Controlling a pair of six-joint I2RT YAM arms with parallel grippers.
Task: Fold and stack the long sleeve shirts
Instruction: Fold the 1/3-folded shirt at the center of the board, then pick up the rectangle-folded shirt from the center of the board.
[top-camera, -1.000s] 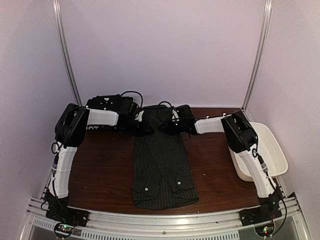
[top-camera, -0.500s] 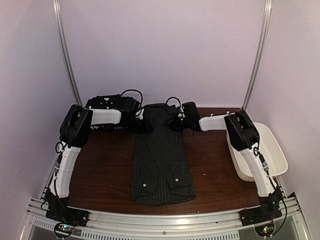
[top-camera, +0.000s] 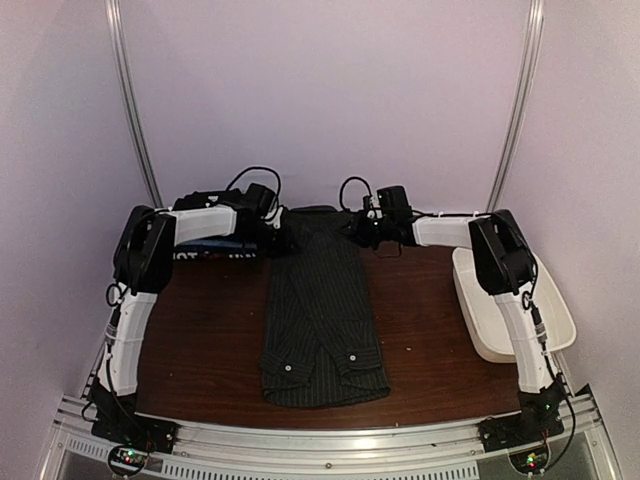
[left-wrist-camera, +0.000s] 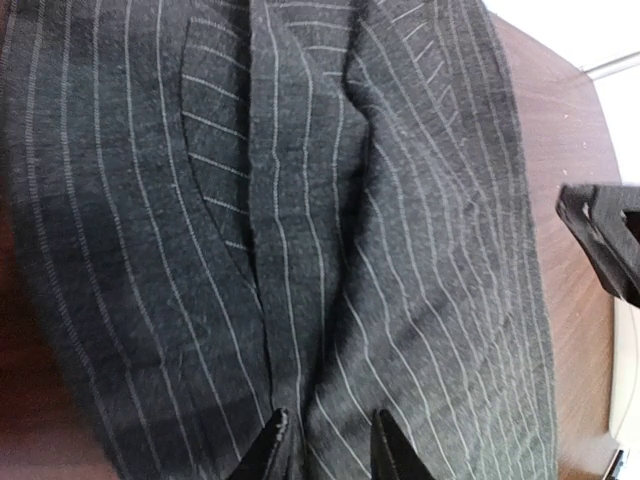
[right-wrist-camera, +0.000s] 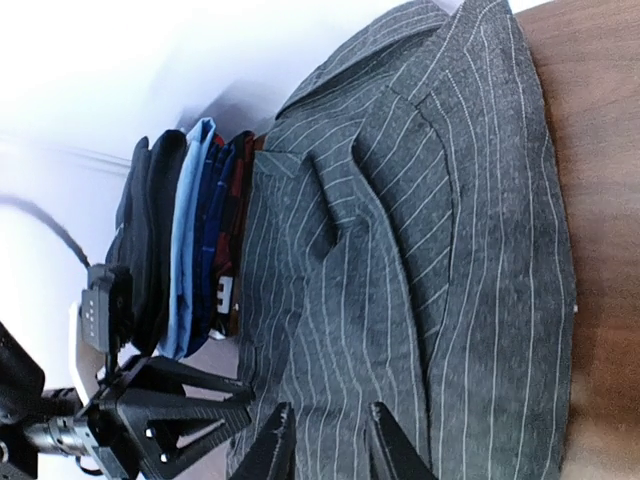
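While the shirt (top-camera: 322, 320) is lying lengthwise, far edge to near edge of the surface (top-camera: 200, 330), left pincer (left-wrist-camera: 335, 445) and right pincer (right-wrist-camera: 322, 440) are flanking its far end, equally near, tips slightly apart; I cannot tell whether they are pinching cloth.

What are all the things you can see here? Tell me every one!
pinstriped shirt: one, charcoal with pale stripes, lying flat down the middle of the table
folded shirts: a stack, number unclear, black, light blue and dark blue with red, at the far left beside the pinstriped shirt's collar
tub: one, white, at the table's right edge
table: one, dark brown wood
rail: one, silver metal, along the near edge
left arm: one, white and black, reaching to the collar end
right arm: one, white and black, reaching to the collar end
left pincer: black fingers a little apart at the shirt, grip unclear
right pincer: the same
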